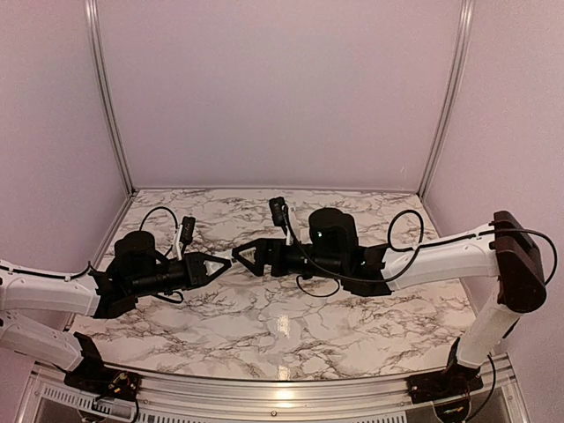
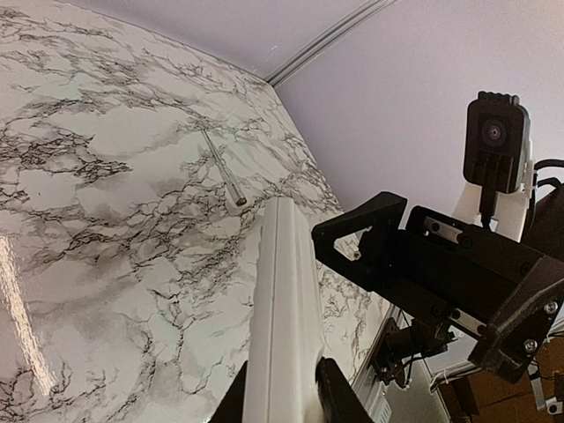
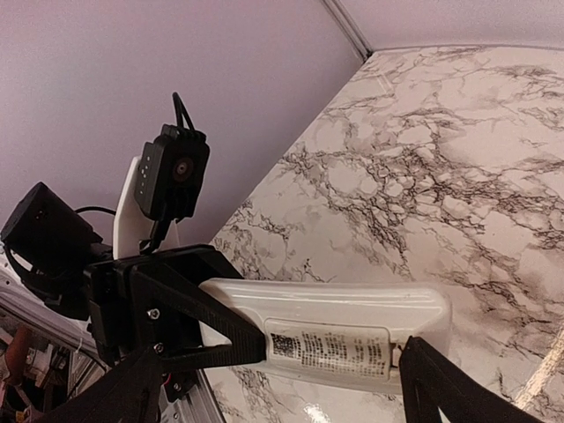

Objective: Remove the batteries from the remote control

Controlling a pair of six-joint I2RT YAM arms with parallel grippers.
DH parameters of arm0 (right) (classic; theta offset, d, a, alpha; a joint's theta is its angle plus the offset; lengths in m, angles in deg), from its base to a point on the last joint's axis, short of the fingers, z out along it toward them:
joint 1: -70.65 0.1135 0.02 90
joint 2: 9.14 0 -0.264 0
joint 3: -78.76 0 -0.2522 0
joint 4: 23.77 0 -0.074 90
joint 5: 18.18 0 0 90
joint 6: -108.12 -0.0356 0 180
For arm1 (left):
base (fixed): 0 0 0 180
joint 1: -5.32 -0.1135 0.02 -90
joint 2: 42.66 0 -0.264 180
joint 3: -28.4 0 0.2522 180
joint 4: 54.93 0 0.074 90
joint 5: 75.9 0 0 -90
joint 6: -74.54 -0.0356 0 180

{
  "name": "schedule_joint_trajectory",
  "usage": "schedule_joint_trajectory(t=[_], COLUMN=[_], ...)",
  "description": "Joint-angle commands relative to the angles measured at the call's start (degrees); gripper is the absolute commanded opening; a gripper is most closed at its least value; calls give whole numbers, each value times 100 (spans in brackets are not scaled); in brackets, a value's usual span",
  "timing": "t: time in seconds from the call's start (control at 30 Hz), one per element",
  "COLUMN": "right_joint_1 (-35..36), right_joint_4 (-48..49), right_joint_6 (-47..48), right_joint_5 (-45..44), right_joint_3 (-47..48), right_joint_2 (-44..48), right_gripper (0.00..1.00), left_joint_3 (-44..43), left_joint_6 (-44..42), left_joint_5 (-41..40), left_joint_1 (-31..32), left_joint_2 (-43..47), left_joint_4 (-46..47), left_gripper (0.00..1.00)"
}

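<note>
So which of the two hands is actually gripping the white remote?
The left hand: its fingers are clamped on the remote control, while the right hand stands wide open near it.

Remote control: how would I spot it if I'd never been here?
Over the marble table's middle, the left gripper and right gripper meet nose to nose. The left one pinches the remote control, a slim white bar with a printed label. The thin grey rod lies on the table; the remote is held up.
</note>
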Motion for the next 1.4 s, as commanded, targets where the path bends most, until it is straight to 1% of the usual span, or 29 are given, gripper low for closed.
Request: schedule_joint_trajectory(t=[0.0,0.13,0.6,0.77,1.37], right_joint_1=[10,-50,-129,-193,-193], right_joint_4=[223,401,422,583,542], right_joint_6=[-166,-266,-218,-298,-239], right_joint_5=[588,838,1017,1343,1571], right_joint_3=[-62,-156,-308,-370,-333], right_joint_2=[1,5,168,184,177], right_gripper=[92,92,92,92,92], left_joint_3=[-94,-95,-80,-69,-23], left_joint_6=[-169,-180,-198,-197,-242], left_joint_5=[769,769,802,870,1000], left_joint_1=[144,142,152,164,206], left_joint_2=[226,226,239,240,297], left_joint_4=[778,778,859,948,1160], left_gripper=[0,0,0,0,0])
